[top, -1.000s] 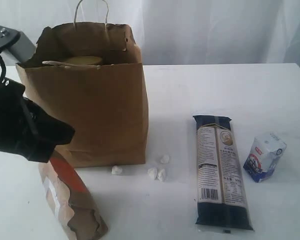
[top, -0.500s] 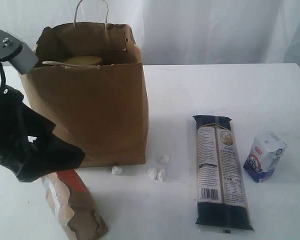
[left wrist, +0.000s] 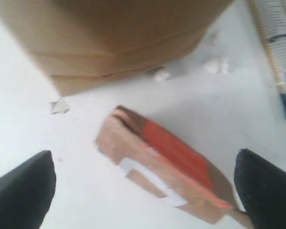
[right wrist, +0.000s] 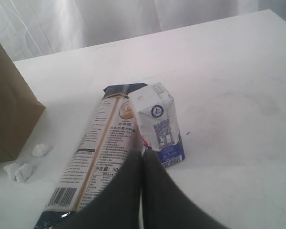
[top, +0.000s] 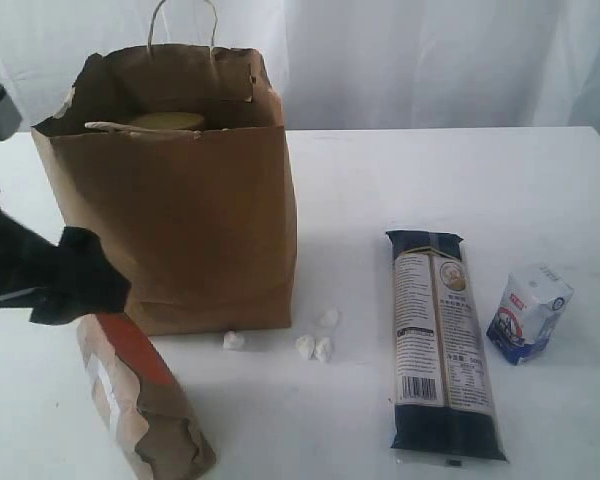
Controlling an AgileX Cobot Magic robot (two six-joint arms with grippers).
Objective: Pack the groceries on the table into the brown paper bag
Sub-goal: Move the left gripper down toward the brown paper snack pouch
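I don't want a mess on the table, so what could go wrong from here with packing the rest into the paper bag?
1. The pouch has a torn, ragged end. If the open left gripper lifts it, it may tear further or spill.
2. The bag has a creased, ragged rim that could snag the pouch going in.
3. A lid already sits high in the bag, so the long packet may stick out.

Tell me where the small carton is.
Exterior view: the small white-blue carton stands on the right side of the table, just right of the long dark-blue packet.
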